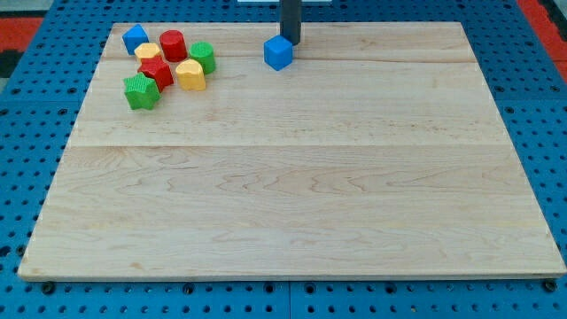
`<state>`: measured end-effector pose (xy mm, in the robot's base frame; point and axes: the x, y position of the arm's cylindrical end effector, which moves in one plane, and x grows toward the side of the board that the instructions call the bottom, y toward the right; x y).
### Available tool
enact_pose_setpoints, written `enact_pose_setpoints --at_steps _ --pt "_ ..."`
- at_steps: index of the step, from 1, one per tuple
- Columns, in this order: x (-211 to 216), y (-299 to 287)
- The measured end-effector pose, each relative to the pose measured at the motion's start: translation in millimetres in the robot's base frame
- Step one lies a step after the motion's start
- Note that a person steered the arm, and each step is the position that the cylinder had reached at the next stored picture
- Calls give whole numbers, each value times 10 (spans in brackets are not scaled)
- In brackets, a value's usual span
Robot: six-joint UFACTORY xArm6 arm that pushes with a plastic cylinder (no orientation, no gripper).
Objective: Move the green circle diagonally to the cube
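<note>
The green circle is a short green cylinder in the cluster at the view's top left. The blue cube stands alone near the top middle of the wooden board. My tip is just above and to the right of the blue cube, very close to it or touching it. The green circle lies well to the left of my tip, with the cube between them.
The cluster at the top left also holds a blue block, a yellow block, a red cylinder, a red block, a yellow heart-like block and a green star-like block. Blue pegboard surrounds the board.
</note>
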<state>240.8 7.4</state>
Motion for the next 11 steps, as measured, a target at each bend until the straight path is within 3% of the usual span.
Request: enact_pose_setpoints --at_steps 1,2,3,5,6,7,8,9,11 --pt "-160 -59" --pt "-476 -700" --pt "-483 -1087" --pt "-470 -2738" --pt "-280 -3114" --pt "-60 -2742" --pt "-88 -1997" --pt "-87 -1660" --pt "265 -1709"
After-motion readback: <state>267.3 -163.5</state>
